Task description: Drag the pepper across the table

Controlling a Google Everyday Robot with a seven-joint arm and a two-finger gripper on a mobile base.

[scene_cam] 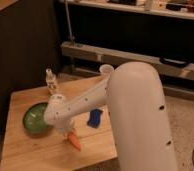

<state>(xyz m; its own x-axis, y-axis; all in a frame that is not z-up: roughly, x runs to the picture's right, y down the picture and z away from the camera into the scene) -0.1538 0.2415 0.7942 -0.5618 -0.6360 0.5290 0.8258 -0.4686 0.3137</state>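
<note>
Left of the fingers sits the green bowl [36, 118] on the table [25, 150]. The gripper [68, 133] is down at the near middle, closed, at the upper end of the pepper [74, 141], whose long axis slants down and right from the fingers. A blue block [95, 118] lies right of them, apart.

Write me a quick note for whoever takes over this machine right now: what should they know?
Tool: shut, low over the table, at the pepper's upper end; whether it grips it cannot be told.
Pepper: lying near the table's front edge, between the green bowl and the blue block.
Done: tool brought down to the pepper.
Left: drag the pepper across the table, then let go.
</note>
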